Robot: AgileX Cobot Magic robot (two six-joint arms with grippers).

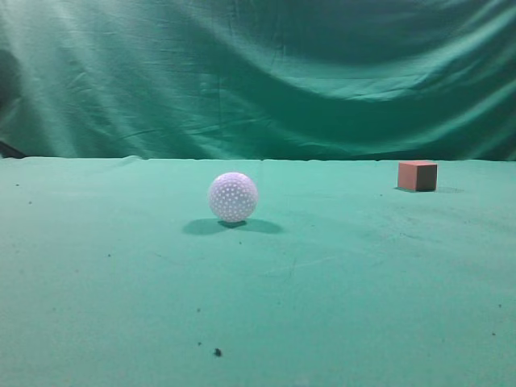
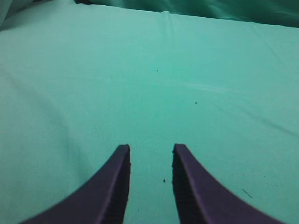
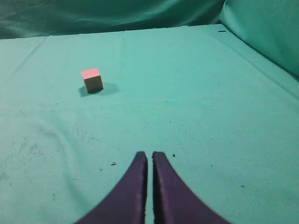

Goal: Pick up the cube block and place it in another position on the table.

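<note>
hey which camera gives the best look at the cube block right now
The right wrist view: the cube block sits unobstructed, top and sides visible. The exterior view shows it small, far right. The left wrist view misses it.

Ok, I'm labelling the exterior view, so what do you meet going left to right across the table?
Pale pink-lilac dimpled ball near the middle, then the cube block far right, both resting on the green table.
</note>
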